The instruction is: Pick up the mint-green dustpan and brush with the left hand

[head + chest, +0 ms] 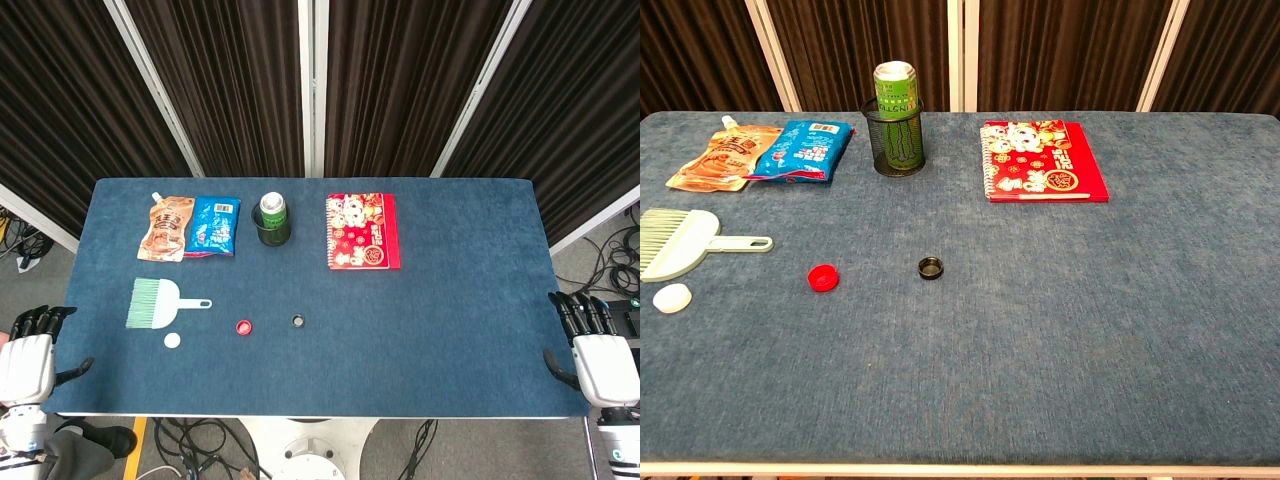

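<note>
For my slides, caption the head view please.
Both hands, left hand and right hand, flank the table; mint-green dustpan and brush lies untouched.

The dustpan and brush is cut off by the chest view's left edge. Neither hand appears in that view.

blue-cloth bench | brown snack pouch touching blue snack bag | green can in black mesh cup | red spiral notebook | white, red, black bottle caps
</note>
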`<state>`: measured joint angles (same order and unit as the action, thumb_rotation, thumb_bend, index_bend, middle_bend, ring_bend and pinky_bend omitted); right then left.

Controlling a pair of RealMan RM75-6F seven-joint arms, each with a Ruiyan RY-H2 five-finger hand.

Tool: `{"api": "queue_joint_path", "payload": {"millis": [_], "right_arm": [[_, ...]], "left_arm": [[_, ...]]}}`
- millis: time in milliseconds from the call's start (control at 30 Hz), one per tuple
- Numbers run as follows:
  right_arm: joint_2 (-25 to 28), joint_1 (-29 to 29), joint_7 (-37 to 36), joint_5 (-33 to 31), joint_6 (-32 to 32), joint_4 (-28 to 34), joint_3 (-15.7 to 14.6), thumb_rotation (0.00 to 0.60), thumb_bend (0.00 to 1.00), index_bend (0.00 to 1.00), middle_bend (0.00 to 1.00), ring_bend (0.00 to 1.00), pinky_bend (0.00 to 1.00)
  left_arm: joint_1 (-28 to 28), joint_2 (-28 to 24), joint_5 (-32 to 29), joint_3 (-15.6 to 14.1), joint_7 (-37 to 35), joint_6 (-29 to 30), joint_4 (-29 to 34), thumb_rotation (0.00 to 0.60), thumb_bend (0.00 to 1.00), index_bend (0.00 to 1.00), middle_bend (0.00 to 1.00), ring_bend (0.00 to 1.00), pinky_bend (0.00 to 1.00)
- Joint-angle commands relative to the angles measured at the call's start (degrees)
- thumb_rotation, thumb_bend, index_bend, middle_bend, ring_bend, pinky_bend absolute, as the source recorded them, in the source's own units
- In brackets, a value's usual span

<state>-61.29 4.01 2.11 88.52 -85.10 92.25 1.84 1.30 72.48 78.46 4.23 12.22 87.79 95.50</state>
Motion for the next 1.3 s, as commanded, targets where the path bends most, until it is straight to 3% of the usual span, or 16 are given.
{"api": "queue_joint_path", "payload": {"millis": [33, 433, 700, 1033, 1300], "right_arm": [[0.0, -0.1, -0.1, 0.0, -0.1, 0.0, 0.0, 0.6, 0.27, 0.0, 0.09, 0.0, 0.0], [1.2, -0.9, -0.3, 1.0, -2.9, -0.1, 0.6, 0.6, 0.27, 0.0, 0.09, 0.0, 0.0], [3.0, -0.5, 0.1, 1.3, -3.7, 0.6, 1.8, 0.6, 0.27, 0.0, 0.08, 0.0, 0.0], [4.1, -0.4, 0.4, 1.9, -3.7, 1.2, 1.7, 0.6, 0.27, 0.0, 0.08, 0.0, 0.0], [4.4, -1.1, 0.3, 1.2, -4.2, 1.4, 1.6, 0.6, 0.27, 0.0, 0.08, 0.0, 0.0]], "left_arm": [[0.0, -0.1, 0.1, -0.1, -0.1, 0.0, 0.1, 0.6, 0.11, 0.23, 0.22, 0.13, 0.13], [2.6, -1.6, 1.9, 1.3, -0.1, -1.9, 1.8, 0.6, 0.11, 0.23, 0.22, 0.13, 0.13], [11.2, -3.8, 0.1, 6.1, -0.5, -11.5, 5.1, 0.6, 0.12, 0.27, 0.22, 0.13, 0.13], [24.9, 3.9, -9.4, 10.8, 4.4, -26.8, -0.1, 0.6, 0.17, 0.32, 0.32, 0.14, 0.13], [30.6, 12.4, -16.2, 9.3, 10.9, -30.7, -7.3, 0.6, 0.19, 0.33, 0.35, 0.17, 0.14]]}}
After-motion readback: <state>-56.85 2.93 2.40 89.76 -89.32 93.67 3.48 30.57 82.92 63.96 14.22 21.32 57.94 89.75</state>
